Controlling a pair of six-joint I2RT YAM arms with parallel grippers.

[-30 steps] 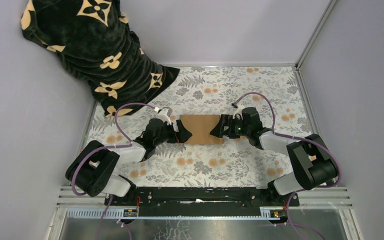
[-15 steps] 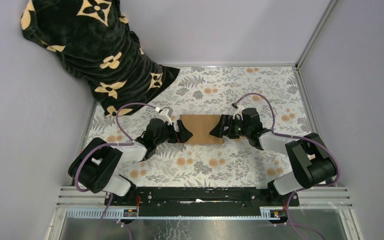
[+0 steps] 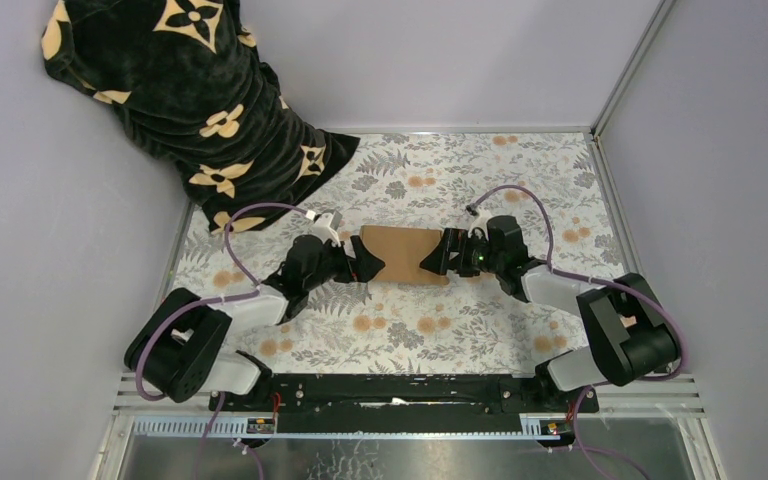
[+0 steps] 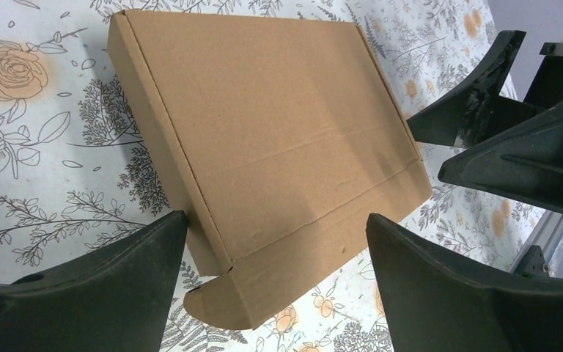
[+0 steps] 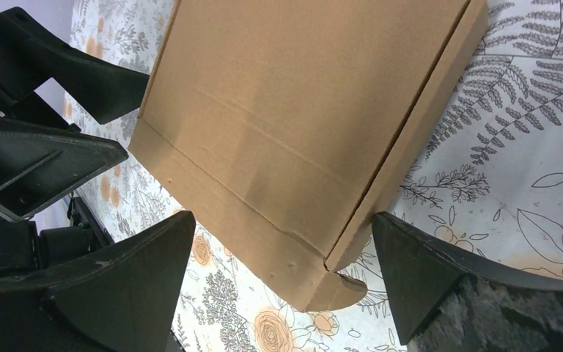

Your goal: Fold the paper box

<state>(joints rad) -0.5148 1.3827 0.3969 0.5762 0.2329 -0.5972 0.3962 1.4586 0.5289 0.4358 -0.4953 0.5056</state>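
1 paper box (image 3: 405,256) between left gripper (image 4: 275,224), right gripper (image 5: 282,218) (2, agape).

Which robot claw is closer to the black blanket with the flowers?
The left claw. The blanket is draped in the far left corner, and the right claw sits beyond the paper box, farther away.

Box (image 3: 401,256) ends hidden under left gripper (image 3: 362,263) and right gripper (image 3: 434,259) from above — contact unclear; blanket (image 3: 195,100) cropped at top-left edge.

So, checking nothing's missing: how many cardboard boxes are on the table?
1. The cardboard box lies between the left gripper and right gripper. The black blanket could hide others.
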